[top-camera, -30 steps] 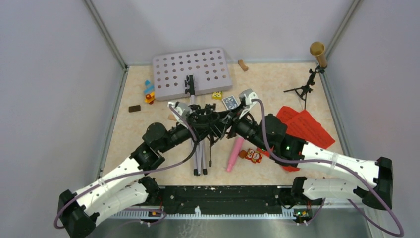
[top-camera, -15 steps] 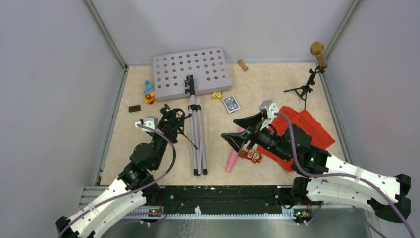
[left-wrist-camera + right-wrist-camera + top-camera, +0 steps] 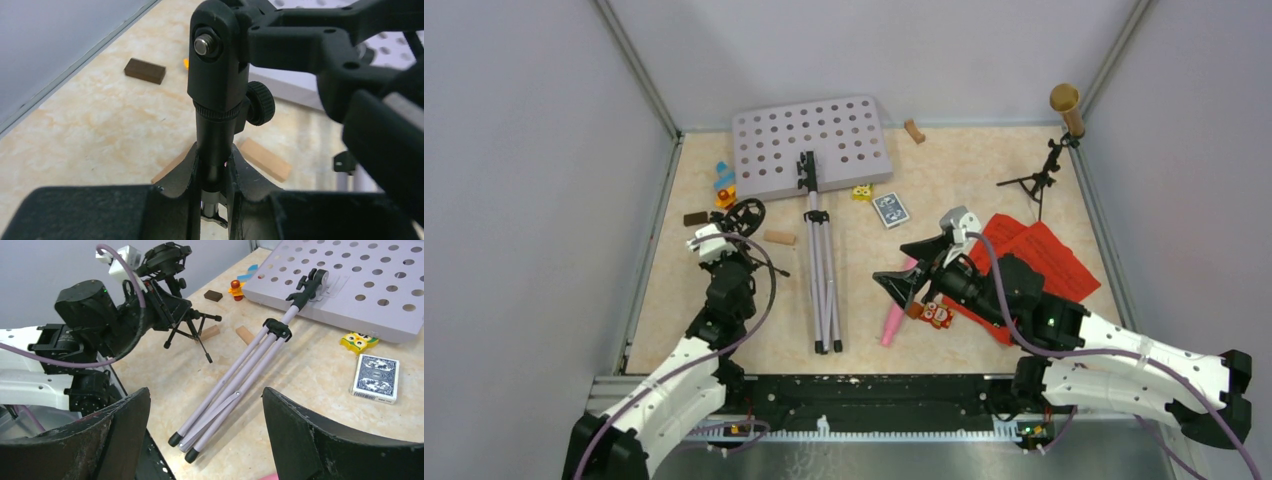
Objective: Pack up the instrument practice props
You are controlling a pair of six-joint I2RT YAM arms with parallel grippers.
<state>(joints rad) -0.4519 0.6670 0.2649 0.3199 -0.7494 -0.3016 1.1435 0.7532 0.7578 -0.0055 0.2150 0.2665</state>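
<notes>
Grey tray: lies flat at far centre, silver pole pointing toward the arms.
Red pages: right side.
Right gripper: fingers wide apart, empty, over the pink microphone.
Left gripper: clamped on the black tripod stem, left side.
Gold microphone: upright on its stand, far right corner.

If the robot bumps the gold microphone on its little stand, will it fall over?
Probably. The gold microphone sits high on a thin black tripod, so it looks top-heavy and apt to tip. Its spindly legs probably give little grip on the smooth table, so a push may also slide it.
</notes>
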